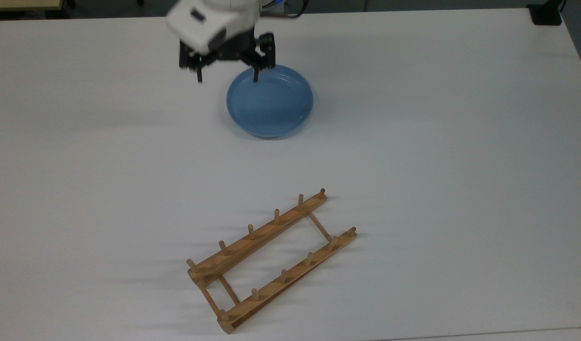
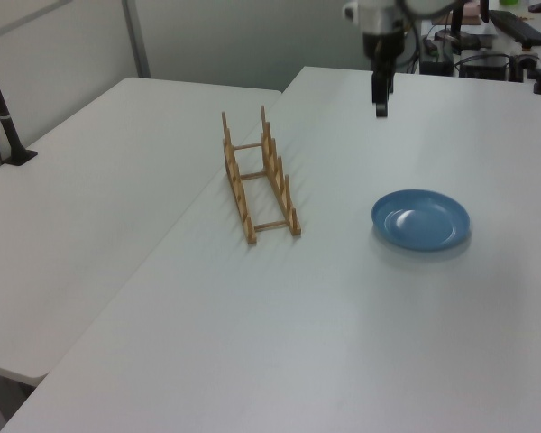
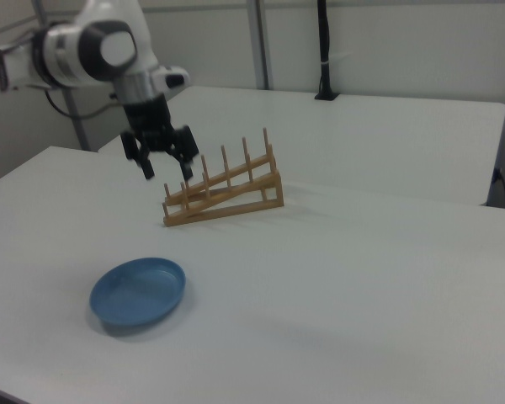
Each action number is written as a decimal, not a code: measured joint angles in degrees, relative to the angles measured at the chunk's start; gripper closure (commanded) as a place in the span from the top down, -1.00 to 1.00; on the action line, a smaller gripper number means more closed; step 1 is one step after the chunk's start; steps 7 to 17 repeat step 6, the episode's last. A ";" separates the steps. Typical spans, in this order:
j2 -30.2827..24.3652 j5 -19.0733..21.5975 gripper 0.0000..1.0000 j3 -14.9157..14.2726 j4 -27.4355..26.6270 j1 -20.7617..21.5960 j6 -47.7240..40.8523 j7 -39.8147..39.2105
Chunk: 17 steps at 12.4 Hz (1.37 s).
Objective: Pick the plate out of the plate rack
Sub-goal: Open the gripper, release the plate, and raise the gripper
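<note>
Overhead, the gripper [image 1: 227,76] hangs fingers-down and spread wide, holding nothing, above the blue plate's [image 1: 270,101] far rim. That plate lies flat on the white table [image 1: 437,142], well apart from the plate rack [image 1: 270,259].

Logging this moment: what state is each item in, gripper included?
plate: flat on the table, off the rack, nothing holding it.
plate rack: on the table, no plates between its pegs.
gripper: raised above the table, fingers open, holding nothing.
</note>
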 measured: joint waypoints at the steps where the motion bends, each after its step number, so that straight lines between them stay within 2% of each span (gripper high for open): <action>1: -1.87 0.89 1.00 0.00 -0.15 -0.01 -0.14 2.76; 6: -8.15 2.53 1.00 -0.11 -2.13 -0.51 -3.77 6.77; 17: -8.15 2.53 1.00 -0.11 -2.13 -0.51 -3.77 6.77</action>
